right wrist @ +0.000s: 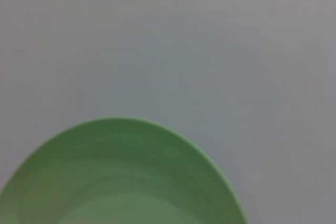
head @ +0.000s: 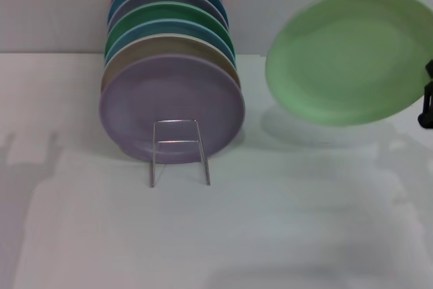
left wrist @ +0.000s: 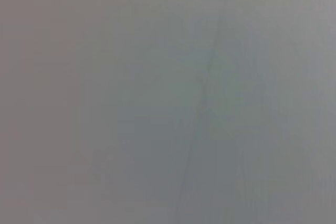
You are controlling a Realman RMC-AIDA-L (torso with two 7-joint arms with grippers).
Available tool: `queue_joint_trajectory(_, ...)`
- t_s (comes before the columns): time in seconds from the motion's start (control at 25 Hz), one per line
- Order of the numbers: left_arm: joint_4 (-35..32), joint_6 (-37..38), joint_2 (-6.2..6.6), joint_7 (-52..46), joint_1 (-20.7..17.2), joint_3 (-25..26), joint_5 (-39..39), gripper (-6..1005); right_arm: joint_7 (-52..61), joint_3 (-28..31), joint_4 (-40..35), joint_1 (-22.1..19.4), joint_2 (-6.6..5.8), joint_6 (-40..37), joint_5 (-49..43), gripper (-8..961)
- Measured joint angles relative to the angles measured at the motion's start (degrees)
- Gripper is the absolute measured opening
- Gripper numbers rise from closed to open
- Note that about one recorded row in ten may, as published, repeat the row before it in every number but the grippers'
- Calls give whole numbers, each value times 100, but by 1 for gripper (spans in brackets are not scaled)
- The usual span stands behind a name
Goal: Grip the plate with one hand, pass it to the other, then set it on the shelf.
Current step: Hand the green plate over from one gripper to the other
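- Up at the right edge: mint-green plate (head: 350, 57) held aloft by right gripper (head: 427, 103), pinched on its rim.
- Well left of it: wire rack (head: 179, 150), left arm's side, left gripper out of sight.

Layout around the shelf on the worktop

The shelf (head: 179, 150) stands on the worktop (head: 223, 235), its upright wire loop before a row of plates (head: 169, 38) that stand on edge one behind another, the front plate (head: 171, 107) just behind the loop and the rest stepping back toward the wall (head: 54, 5). The plate (head: 352, 55) hangs tilted above the worktop, well apart from the shelf on its right side, level with the row. The right claw (head: 426, 99) sits at that plate's far right rim, farthest from the shelf.
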State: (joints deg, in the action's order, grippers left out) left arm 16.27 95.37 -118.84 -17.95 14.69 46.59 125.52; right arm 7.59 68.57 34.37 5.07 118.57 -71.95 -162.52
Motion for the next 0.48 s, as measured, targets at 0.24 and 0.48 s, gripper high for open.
queue_joint_trajectory(0.24, 78, 139, 0, -61, -172, -382, 34, 830, 215, -31, -410, 94, -1, -222, -394, 20)
queue_joint_trajectory(0.48, 81, 391, 20, 189, -270, -1111, 39, 830, 361, -306, -773, 242, -6, -551, -462, 20)
